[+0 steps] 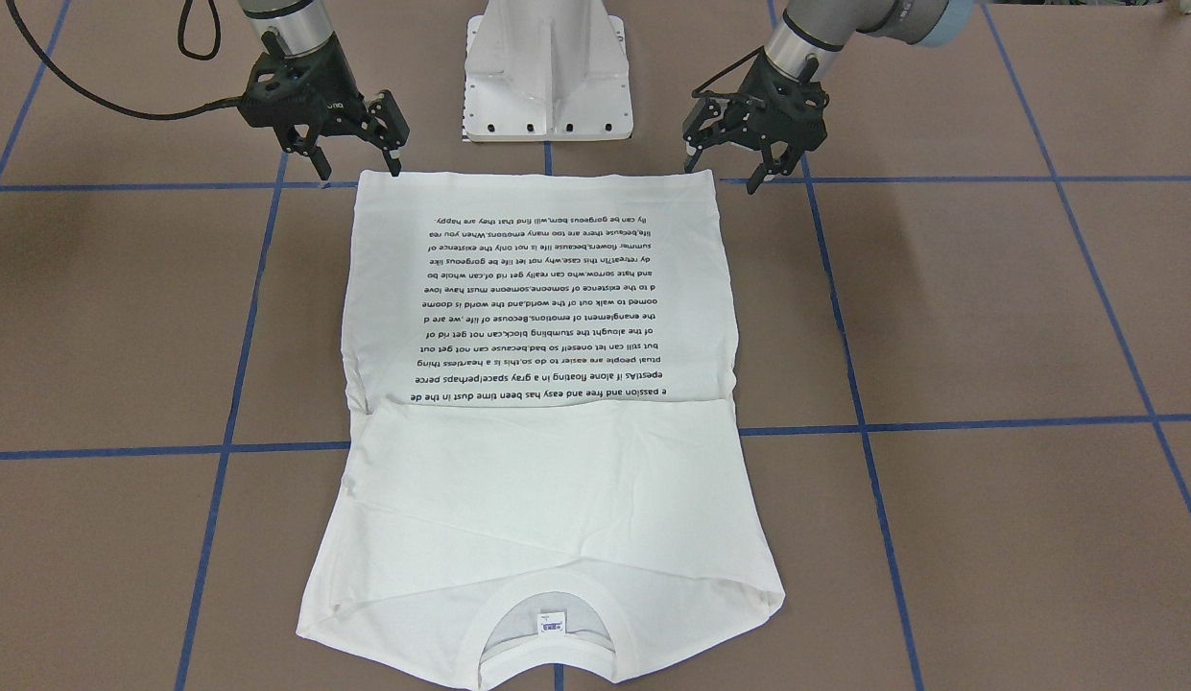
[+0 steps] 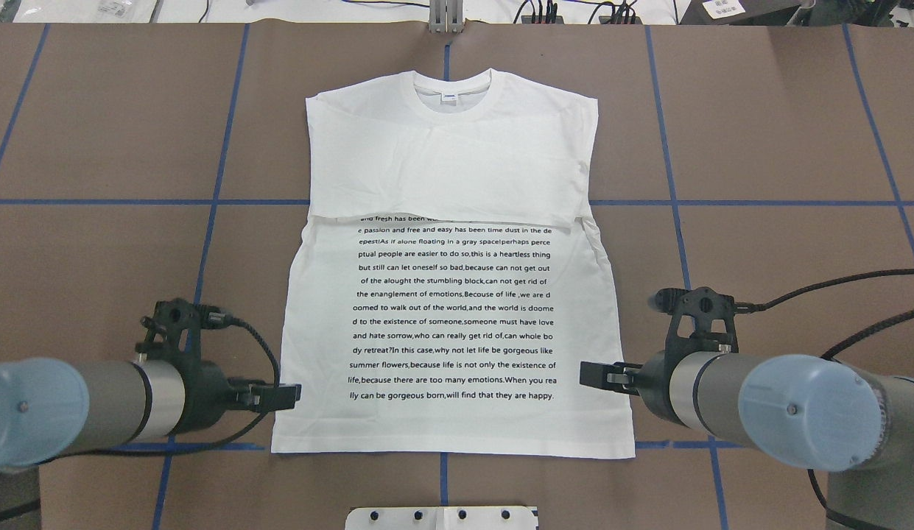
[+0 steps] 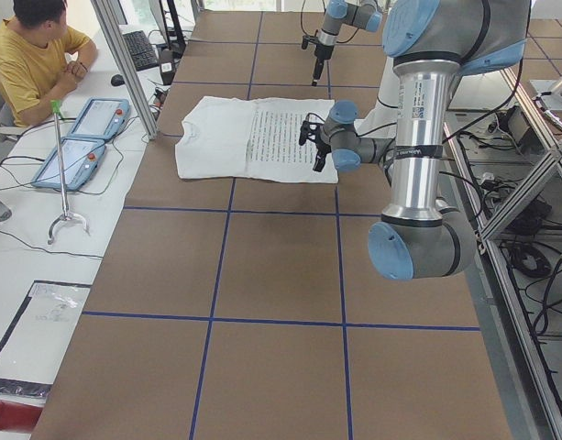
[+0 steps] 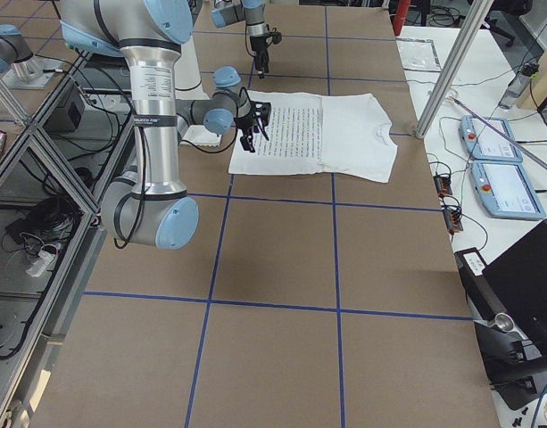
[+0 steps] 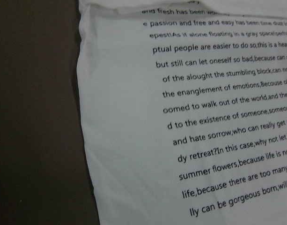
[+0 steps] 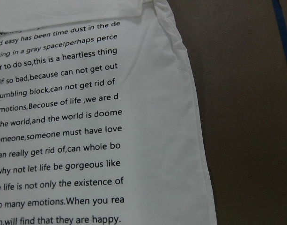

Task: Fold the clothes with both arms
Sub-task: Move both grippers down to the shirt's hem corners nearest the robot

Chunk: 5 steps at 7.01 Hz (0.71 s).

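We are in a robotics lab.
We see a table gridded with blue tape, aluminium framing, teach pendants and a person at a desk.

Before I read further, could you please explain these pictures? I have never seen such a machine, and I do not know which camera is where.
It is a two-armed robot at a brown table. Four fixed cameras look from the front, from behind and above, and from each end; two small cameras ride on the wrists and show close-ups of the print. A white short-sleeved T-shirt lies flat, text side up, sleeves folded in across the chest. The left fingers and right fingers are open near the hem's corners. Nothing is held.
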{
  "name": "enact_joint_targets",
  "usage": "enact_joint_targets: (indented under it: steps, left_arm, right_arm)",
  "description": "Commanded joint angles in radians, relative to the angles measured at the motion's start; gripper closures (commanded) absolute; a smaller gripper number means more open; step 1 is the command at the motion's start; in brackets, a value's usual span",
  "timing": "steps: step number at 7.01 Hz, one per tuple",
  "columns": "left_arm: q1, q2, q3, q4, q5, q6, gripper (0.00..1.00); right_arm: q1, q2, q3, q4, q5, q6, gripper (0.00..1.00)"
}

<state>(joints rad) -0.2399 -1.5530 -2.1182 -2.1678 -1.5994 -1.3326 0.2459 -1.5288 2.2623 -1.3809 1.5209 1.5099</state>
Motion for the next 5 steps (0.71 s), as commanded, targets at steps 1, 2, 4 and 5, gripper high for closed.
enact_joint_targets:
  steps: [1,2,4,5]
  left_arm:
    - [0.164,0.06,0.01,-0.038,0.113,-0.127,0.0]
    - [0.198,0.05,0.026,-0.035,0.114,-0.173,0.08]
    - [0.197,0.011,0.034,-0.035,0.107,-0.2,0.36]
    - [0.195,0.011,0.038,-0.035,0.107,-0.203,0.36]
  right_arm:
    - [-0.04,-0.013,0.008,0.0,-0.034,0.016,0.0]
    - [-0.042,-0.013,0.006,0.0,-0.034,0.016,0.0]
    - [-0.042,-0.011,0.008,0.0,-0.034,0.016,0.0]
    - [-0.042,-0.013,0.006,-0.001,-0.036,0.016,0.0]
